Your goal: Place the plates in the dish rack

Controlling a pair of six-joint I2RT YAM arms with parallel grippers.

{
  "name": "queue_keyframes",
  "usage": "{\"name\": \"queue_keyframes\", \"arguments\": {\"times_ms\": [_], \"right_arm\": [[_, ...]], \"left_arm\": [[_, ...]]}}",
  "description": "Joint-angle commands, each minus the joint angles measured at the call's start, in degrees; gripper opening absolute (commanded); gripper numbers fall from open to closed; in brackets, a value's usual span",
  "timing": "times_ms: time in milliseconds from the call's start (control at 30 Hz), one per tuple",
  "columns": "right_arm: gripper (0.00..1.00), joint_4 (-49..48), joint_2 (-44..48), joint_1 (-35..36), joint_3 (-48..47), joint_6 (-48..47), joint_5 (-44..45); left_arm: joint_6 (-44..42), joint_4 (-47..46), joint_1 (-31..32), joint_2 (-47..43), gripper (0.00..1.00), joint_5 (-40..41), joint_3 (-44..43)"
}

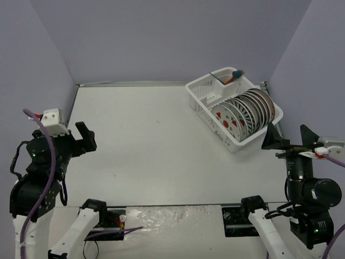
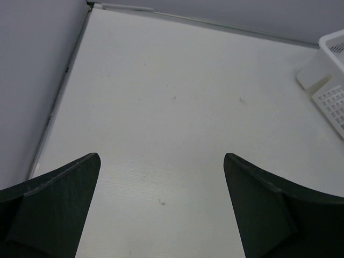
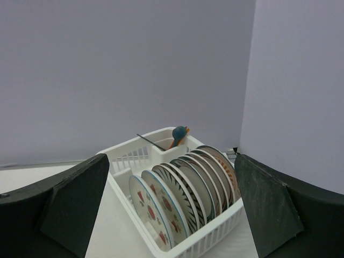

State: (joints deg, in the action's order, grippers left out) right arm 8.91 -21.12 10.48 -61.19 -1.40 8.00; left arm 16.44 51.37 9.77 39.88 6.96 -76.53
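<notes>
Several plates (image 1: pixel 245 113) stand on edge in a row inside the white dish rack (image 1: pixel 200 82) at the table's far right. The right wrist view shows a strawberry plate (image 3: pixel 153 212) nearest, a black-striped plate (image 3: pixel 185 199) behind it and an orange-patterned plate (image 3: pixel 226 166) at the back. My right gripper (image 1: pixel 291 137) hangs open just in front of the rack (image 3: pixel 215 234), apart from it, with nothing between its fingers (image 3: pixel 80 199). Over bare table at the left, my left gripper (image 1: pixel 81 137) is open and empty; its fingers (image 2: pixel 59 199) frame only the tabletop.
The rack's corner cup (image 1: pixel 234 76) holds blue and orange utensils (image 3: pixel 180 134). Grey walls enclose the table on the left, back and right. One corner of the rack (image 2: pixel 330 80) shows at the right edge of the left wrist view.
</notes>
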Motion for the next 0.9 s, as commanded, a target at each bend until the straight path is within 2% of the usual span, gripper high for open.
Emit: {"name": "queue_keyframes", "arguments": {"times_ms": [0,200,300,433,867], "right_arm": [[1.00,3.2,4.7,-0.2,1.4,-0.9,3.9],[1.00,4.1,8.4,-0.2,3.6,0.2,4.4],[1.00,4.3,11.9,-0.2,5.1,0.4,7.9],[1.00,4.6,12.9,-0.1,5.6,0.2,8.6],[1.00,4.7,15.7,-0.1,7.8,-0.3,8.6]], "left_arm": [[-3.1,3.7,-0.3,-4.0,0.97,4.5,-1.2],[-2.0,4.1,-0.3,-8.2,0.97,7.0,3.6],[1.1,-1.2,-0.3,-13.1,0.97,6.0,11.0],[3.2,-3.7,-0.1,-14.5,0.97,5.6,16.5],[2.9,-7.6,0.1,-15.4,0.97,6.1,23.2]]}}
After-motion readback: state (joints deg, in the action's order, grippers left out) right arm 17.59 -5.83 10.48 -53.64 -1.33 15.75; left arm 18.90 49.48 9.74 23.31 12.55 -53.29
